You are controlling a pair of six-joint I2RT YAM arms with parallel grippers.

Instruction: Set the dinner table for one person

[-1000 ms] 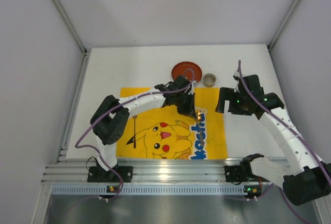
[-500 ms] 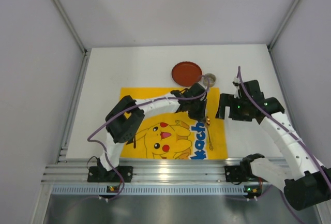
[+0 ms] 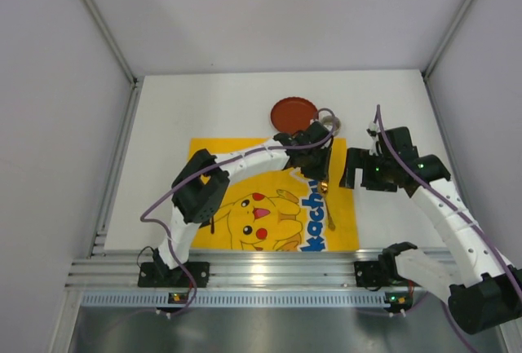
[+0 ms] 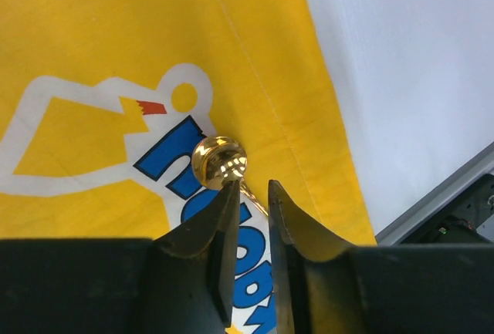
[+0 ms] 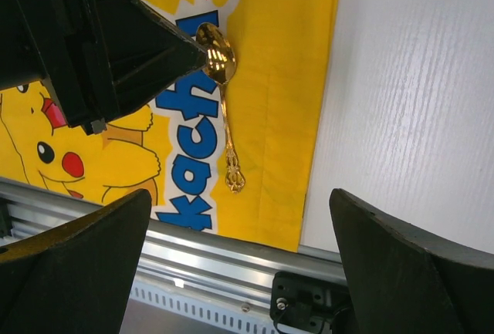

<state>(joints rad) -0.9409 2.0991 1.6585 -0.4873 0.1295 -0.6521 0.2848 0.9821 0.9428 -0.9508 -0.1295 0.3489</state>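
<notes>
Yellow mat (image 4: 116, 25): spoon (image 4: 220, 160) handle visible near left end effector (image 4: 251, 195).

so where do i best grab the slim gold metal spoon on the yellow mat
Take the gold spoon by its thin handle at mid-length, from straight above, jaws across it. It lies flat on the yellow cloth mat; the rounded bowl would likely slip.

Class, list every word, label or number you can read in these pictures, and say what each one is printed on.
"kach": blue letters edged in white on the yellow cloth mat, clearest in the right wrist view; the rest of the word is hidden.
Blue letter fragments on the same mat in the left wrist view: too cut off to read.
No other text can be read, and none stands on the white table.
</notes>
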